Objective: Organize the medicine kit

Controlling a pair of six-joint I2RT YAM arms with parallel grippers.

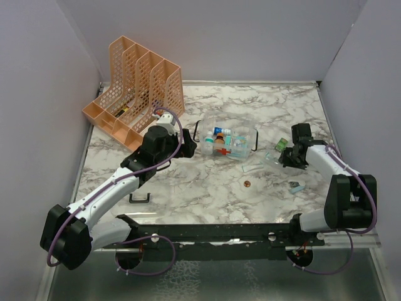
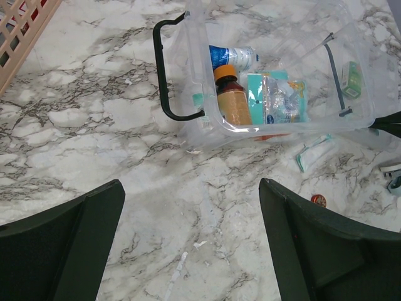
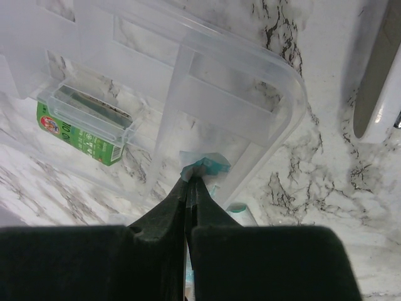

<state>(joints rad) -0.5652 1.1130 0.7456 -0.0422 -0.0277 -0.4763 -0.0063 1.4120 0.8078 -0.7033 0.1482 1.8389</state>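
Closest in, the right gripper (image 3: 188, 183) is clamped tight on a small teal-edged packet (image 3: 203, 164) at the rim of the clear lid (image 3: 250, 75), which lies on the right side of the medicine kit (image 1: 249, 133). Mid-table, the kit sits just right of the left gripper (image 2: 190, 185), whose jaws stand wide apart and empty beside its black handle (image 2: 158, 63).

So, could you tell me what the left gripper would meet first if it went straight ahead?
Probably the medicine kit, at its black handle; the marble table before it looks free, though depth is unclear.
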